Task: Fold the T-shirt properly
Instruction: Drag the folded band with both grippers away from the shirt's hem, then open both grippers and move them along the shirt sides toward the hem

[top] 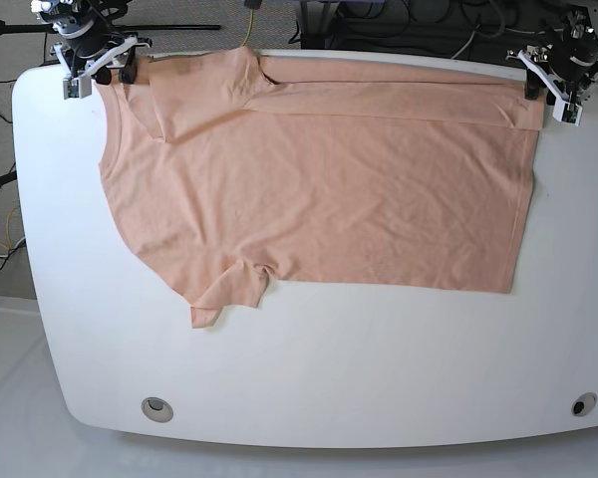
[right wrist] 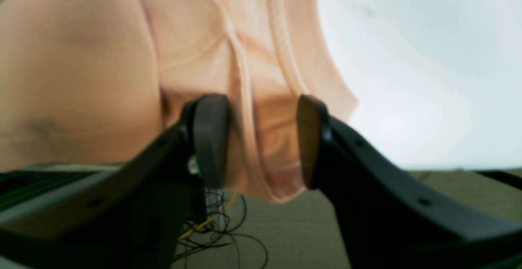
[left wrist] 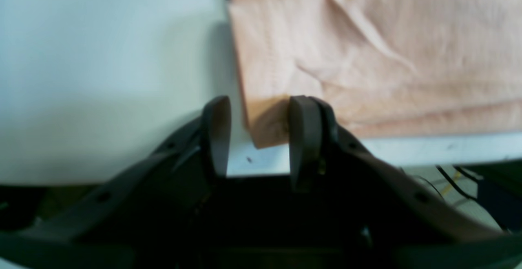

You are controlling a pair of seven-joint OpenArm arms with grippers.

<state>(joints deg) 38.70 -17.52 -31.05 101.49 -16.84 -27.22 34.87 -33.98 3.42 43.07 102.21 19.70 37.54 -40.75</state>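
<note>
Left wrist view: left gripper [left wrist: 259,132] has its jaws parted, not clamped on anything. A corner of the T-shirt [left wrist: 367,56] pokes into the gap between the fingers; cloth spreads away ahead and to the right of the far finger. White table [left wrist: 102,77] on the other side of the hand, its edge just below the fingertips.

Right wrist view: right gripper [right wrist: 261,138] also spread apart. A hemmed fold of shirt [right wrist: 195,56] hangs between the fingers, dropping past the table edge; contact with either pad is too blurred to call. Loose cables [right wrist: 216,228] on the floor beneath the hand.

Base view: shirt [top: 319,199] lies flat, far edge folded over in a strip. Right gripper [top: 92,62] sits at the sleeve-side far corner, left gripper [top: 556,82] at the hem-side far corner, both at the table [top: 309,378] rim.
</note>
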